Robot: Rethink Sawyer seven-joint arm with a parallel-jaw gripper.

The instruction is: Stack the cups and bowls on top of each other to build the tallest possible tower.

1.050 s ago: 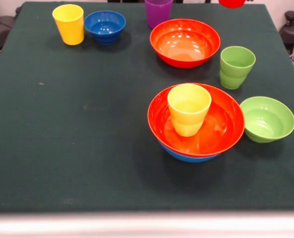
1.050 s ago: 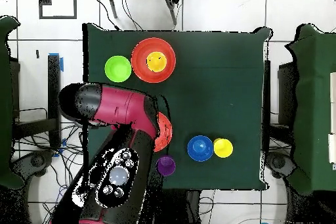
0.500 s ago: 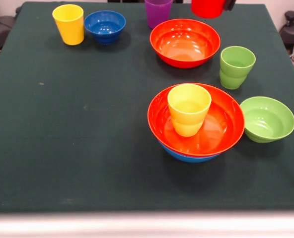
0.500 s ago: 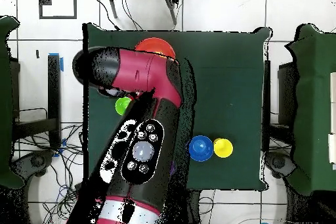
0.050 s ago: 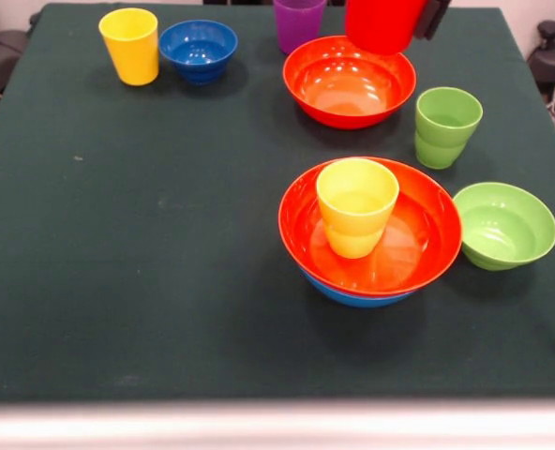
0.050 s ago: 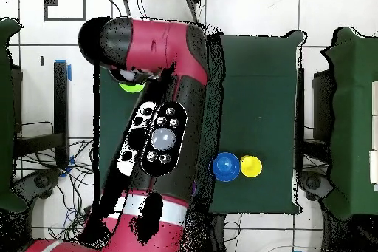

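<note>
I hold the red cup (image 5: 382, 24) in the air at the far side of the surface (image 5: 146, 234). It hangs above the far rim of the free orange-red bowl (image 5: 349, 81) and touches nothing below. Of my gripper (image 5: 434, 16) only a dark part shows, pressed against the right side of the cup at the top edge, so it is pinching the red cup.

The tower (image 5: 369, 234) stands nearer to the camera, apart from this bowl. Its base is the light-blue bowl (image 5: 357, 293), of which only the low edge shows. The second orange-red bowl (image 5: 418, 239) sits inside it. The yellow-orange cup (image 5: 356, 206) stands upright in this bowl, a little left of the middle.

Just to the right of the tower is the small lime green bowl (image 5: 503, 225), close to the tower's rim. The lime green cup (image 5: 444, 127) stands upright between this small bowl and the free orange-red bowl.

At the far left, the yellow cup (image 5: 130, 44) and the small dark blue bowl (image 5: 198, 50) stand side by side. The purple cup (image 5: 298, 22) stands behind the free orange-red bowl.

In the overhead view my arm (image 6: 159, 116) covers the tower, and only 2 things at the side are clear.
</note>
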